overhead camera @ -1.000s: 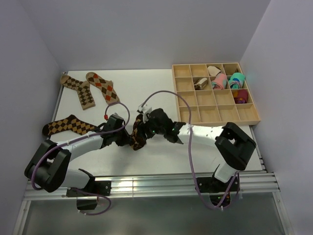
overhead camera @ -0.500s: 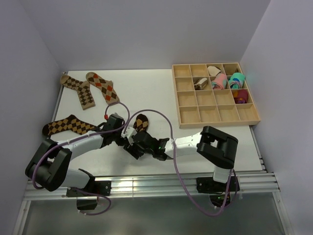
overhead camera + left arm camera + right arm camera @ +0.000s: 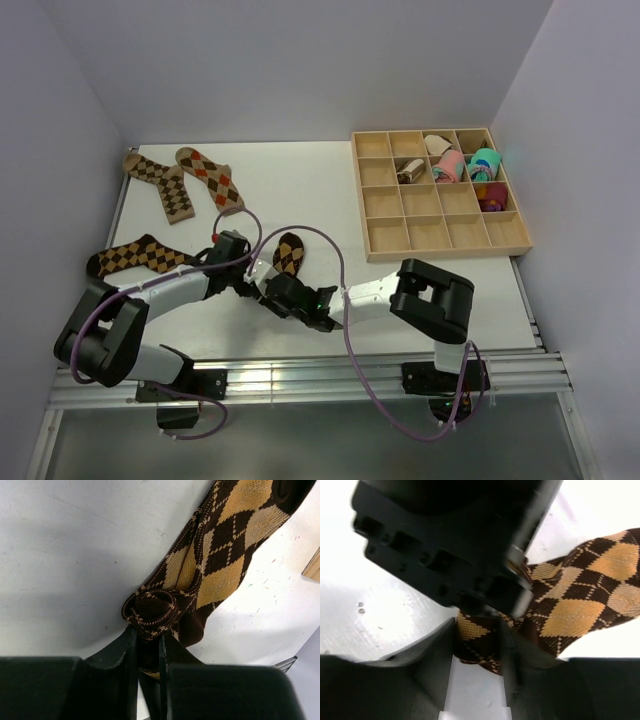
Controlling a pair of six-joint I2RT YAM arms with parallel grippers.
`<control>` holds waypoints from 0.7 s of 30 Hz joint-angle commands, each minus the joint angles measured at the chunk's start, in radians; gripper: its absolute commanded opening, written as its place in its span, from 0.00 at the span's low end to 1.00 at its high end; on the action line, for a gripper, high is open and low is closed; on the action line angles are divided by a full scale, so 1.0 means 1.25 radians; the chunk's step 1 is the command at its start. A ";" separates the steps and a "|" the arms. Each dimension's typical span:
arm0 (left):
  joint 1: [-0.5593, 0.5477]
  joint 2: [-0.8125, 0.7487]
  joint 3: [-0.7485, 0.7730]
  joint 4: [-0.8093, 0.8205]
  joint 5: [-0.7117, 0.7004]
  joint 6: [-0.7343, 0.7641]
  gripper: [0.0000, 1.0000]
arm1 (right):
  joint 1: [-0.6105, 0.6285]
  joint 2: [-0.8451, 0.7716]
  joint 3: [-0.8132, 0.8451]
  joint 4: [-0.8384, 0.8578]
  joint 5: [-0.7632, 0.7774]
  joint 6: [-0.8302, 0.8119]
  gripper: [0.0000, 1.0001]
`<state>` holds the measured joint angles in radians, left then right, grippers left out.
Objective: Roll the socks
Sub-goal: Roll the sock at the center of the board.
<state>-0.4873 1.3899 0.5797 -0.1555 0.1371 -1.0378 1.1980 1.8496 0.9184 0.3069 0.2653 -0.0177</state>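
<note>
Brown/yellow argyle sock (image 3: 222, 545) lies on table (image 3: 300, 190), well left of the wooden tray (image 3: 445, 250), w/ its near end curled into a small roll. Left gripper (image 3: 148, 635) is pinched narrow on that roll. Right gripper (image 3: 477, 630) comes in from the tray side, fingers closing on the sock fold just beside it. Three other argyle socks (image 3: 165, 185) lie flat, further left of the tray.
</note>
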 commanded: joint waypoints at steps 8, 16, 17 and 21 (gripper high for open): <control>0.098 -0.058 -0.019 -0.085 0.019 0.073 0.42 | -0.050 0.035 -0.005 -0.097 -0.122 0.067 0.00; 0.133 -0.166 -0.030 -0.057 -0.025 0.055 0.68 | -0.130 0.013 0.031 -0.150 -0.390 0.099 0.00; 0.135 -0.171 -0.038 -0.049 -0.027 0.052 0.68 | -0.139 0.010 0.037 -0.158 -0.412 0.099 0.00; 0.142 -0.128 -0.017 0.009 -0.026 0.077 0.66 | -0.172 -0.002 0.054 -0.185 -0.454 0.087 0.00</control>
<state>-0.3187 1.1976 0.5442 -0.2203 0.1253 -0.9764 0.9997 1.8477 0.9745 0.2237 -0.2016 0.0849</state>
